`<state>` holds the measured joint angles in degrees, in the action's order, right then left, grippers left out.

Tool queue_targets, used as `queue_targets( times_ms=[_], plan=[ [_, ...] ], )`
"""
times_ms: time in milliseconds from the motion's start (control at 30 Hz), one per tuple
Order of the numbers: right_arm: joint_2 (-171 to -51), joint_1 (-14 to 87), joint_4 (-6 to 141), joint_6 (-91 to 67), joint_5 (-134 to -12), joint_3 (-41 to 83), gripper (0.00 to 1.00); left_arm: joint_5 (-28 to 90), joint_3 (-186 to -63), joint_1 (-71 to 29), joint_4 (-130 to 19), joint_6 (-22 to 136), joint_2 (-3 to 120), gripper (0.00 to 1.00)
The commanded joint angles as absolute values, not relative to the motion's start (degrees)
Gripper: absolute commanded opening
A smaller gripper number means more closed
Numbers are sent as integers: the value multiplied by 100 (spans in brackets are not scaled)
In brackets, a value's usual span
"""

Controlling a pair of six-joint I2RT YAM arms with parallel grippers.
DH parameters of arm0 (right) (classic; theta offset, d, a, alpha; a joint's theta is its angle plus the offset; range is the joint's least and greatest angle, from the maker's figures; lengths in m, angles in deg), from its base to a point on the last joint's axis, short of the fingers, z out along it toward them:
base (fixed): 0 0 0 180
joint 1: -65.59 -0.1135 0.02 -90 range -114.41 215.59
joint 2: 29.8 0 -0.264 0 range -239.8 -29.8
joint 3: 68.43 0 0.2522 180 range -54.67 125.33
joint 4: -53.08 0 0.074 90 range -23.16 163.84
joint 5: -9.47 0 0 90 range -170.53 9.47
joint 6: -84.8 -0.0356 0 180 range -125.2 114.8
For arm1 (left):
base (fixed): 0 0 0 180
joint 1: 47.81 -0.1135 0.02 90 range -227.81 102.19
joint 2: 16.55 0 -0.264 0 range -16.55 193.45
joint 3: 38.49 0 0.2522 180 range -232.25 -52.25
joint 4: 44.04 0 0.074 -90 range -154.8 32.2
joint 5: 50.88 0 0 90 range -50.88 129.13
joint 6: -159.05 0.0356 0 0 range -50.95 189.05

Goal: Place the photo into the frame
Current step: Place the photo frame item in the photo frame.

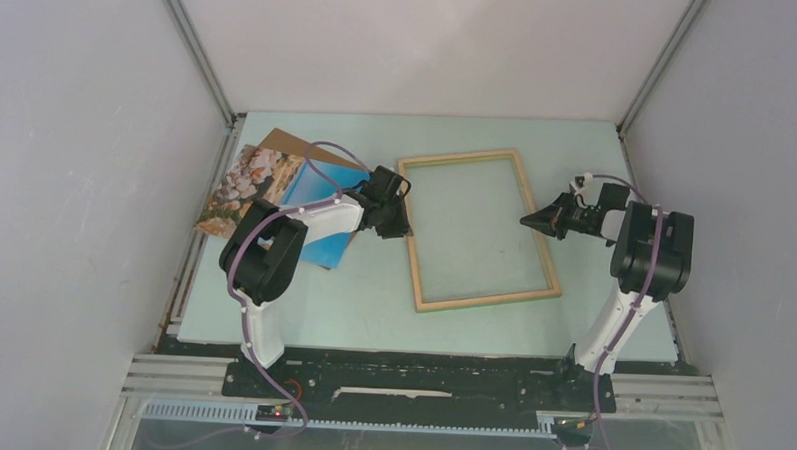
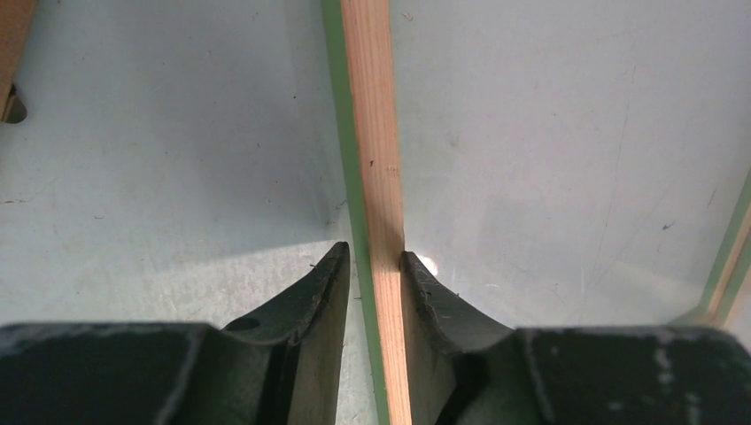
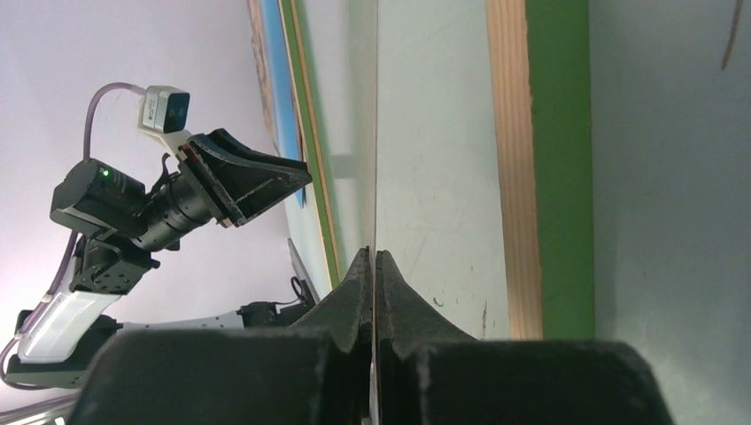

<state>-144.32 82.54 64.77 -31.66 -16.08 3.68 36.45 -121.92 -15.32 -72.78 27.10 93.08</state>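
I'm seeing the frame [image 2: 376,133] showing grainy pale wood edged in matt green, the table [image 2: 159,142] at nine o'clock looking smooth.

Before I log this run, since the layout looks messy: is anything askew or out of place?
The photo lies crooked on a brown board, its rocky end past the table's left edge. The frame sits skewed too.

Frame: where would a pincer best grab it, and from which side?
A thin side rail, from above, one finger inside and one outside. The frame lies flat, and its rails are narrow enough to straddle, as the left pincer does at the left rail.
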Motion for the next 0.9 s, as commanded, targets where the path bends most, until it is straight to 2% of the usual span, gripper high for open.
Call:
queue_targets(
  times_ms=[0,533,733,867],
  plan=[
    [-14020,8200,6653,-3016,-1593,202,0,3798,-12407,-1573,-7233,2828,9430,33],
    [-14207,8013,5777,-3519,-1409,250,0,3680,-12266,-1585,-7023,2772,9385,33],
    [-14029,8011,6643,-2939,-1946,488,27,3638,-12195,-1581,-6968,2878,9203,34],
    [-13865,7954,7318,-2502,-2496,606,48,3853,-12093,-1581,-7065,3166,8916,39]
  ],
)
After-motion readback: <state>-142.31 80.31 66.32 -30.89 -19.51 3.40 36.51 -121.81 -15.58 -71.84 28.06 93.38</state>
